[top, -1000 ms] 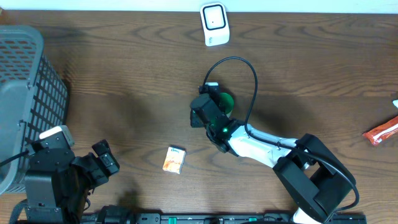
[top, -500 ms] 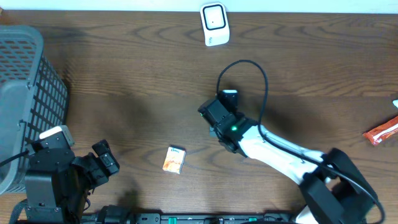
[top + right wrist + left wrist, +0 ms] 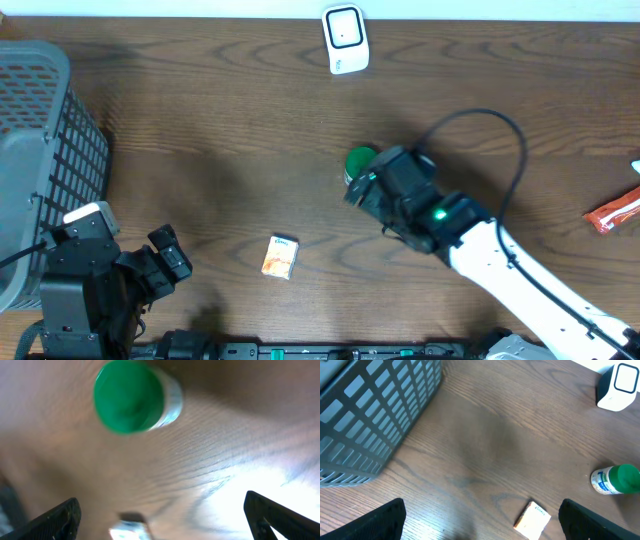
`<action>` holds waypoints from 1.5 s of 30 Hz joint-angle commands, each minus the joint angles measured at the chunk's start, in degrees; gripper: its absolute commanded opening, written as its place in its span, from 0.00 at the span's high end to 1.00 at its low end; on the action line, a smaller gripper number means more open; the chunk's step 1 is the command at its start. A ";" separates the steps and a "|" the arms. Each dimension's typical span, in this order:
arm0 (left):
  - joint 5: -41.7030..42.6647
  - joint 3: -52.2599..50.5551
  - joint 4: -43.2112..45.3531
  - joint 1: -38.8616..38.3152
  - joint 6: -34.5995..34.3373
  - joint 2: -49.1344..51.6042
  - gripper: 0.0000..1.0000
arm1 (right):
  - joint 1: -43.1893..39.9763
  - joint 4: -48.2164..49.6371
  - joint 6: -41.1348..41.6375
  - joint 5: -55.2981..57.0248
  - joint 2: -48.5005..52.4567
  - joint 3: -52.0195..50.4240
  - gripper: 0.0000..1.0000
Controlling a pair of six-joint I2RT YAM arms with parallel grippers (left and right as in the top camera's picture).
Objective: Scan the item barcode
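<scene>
Overhead: straight down on table (image 3: 200, 120). Left wrist: high, oblique, green-capped bottle (image 3: 615, 480) far beyond jaws. Right wrist: close, same bottle just beyond jaws.

Half hidden under right arm (image 3: 470, 235) overhead, blur-smeared in right wrist view: green-capped bottle (image 3: 358, 160). Cropped at left edge: basket (image 3: 40, 150); at right edge: red packet (image 3: 615, 212). Can't read print on box (image 3: 281, 256).
</scene>
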 commanded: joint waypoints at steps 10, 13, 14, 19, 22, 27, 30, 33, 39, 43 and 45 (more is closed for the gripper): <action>-0.17 -0.24 -0.15 0.31 0.72 0.11 0.02 | -2.23 13.86 26.23 -16.96 0.09 0.72 0.01; -0.17 -0.24 -0.15 0.31 0.72 0.11 0.02 | -1.11 17.31 36.30 -12.83 0.31 1.44 0.01; -0.17 -0.24 -0.15 0.31 0.72 0.11 0.02 | -1.07 16.98 38.36 -11.63 0.61 1.86 0.01; -0.17 -0.24 -0.15 0.31 0.72 0.11 0.02 | -1.29 10.82 45.20 -12.63 7.34 7.63 0.02; -0.17 -0.24 -0.15 0.31 0.72 0.11 0.02 | -1.29 3.08 45.22 -14.38 13.16 14.69 0.04; -0.17 -0.24 -0.15 0.31 0.72 0.11 0.02 | -1.64 -12.83 45.03 -13.53 23.82 29.88 0.03; -0.17 -0.24 -0.15 0.31 0.72 0.11 0.02 | -2.16 -19.89 44.02 -13.18 29.20 36.83 0.02; -0.17 -0.24 -0.15 0.31 0.72 0.11 0.02 | -3.63 -21.66 41.29 -12.63 32.35 40.09 0.01; -0.17 -0.24 -0.15 0.31 0.72 0.11 0.02 | -7.04 -24.70 38.73 -10.69 36.09 40.35 0.01; -0.17 -0.24 -0.15 0.31 0.72 0.11 0.02 | -8.44 -23.43 34.42 -9.62 38.69 40.35 0.01; -0.17 -0.24 -0.15 0.31 0.72 0.11 0.02 | -8.81 -22.45 33.09 -9.62 39.93 40.35 0.01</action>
